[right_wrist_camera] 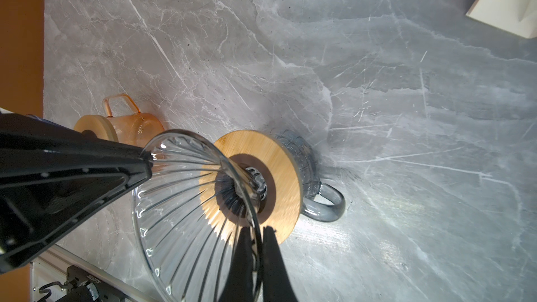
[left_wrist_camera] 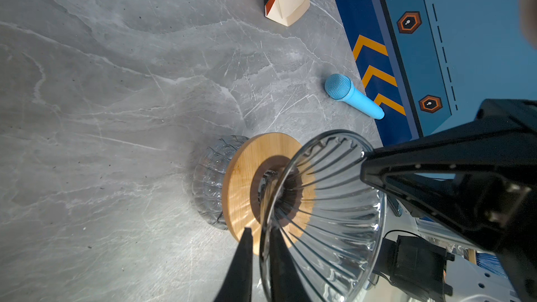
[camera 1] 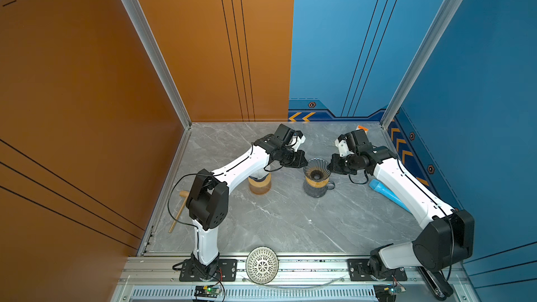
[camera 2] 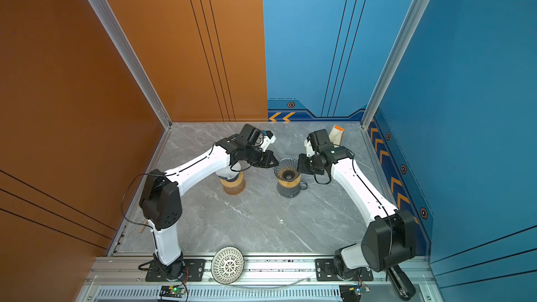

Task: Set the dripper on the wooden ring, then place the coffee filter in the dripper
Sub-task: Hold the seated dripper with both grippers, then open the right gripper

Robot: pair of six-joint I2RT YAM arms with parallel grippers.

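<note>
Both hands at dripper (camera 1: 316, 169) rim, opp sides.

Left hand (left_wrist_camera: 261, 230): fingers astride the glass rim, one inside cone, one outside, only a narrow gap left. Can't tell if pads actually bite yet.

Right hand (right_wrist_camera: 258, 229): fully closed on rim, pinching it the same way from the far side.

Dripper: upright on wood collar (left_wrist_camera: 241, 181) atop grey glass server (right_wrist_camera: 322, 201), mouth up. No paper inside in either wrist view.

Filter (camera 1: 260, 173): prob the white cone-ish shape on amber mug (camera 1: 259, 187) w/ wood ring, standing on desk (camera 1: 290, 222) left of dripper. Mostly hidden under left forearm in both top views, so can't confirm shape or count. In neither hand.

Key relation: filter lies left of left hand and slightly nearer desk's front edge, near dripper but apart from it. Well apart from right hand, w/ dripper btwn. Far nearer left arm. Long axis prob vertical, point down, same as dripper's axis, so prob no re-orienting needed.

Judged next: free left hand from rim, back off, swing over mug, pinch filter's top edge. Free right hand from dripper too.

Risk: thin paper, easy to crush or to grab several at once.
</note>
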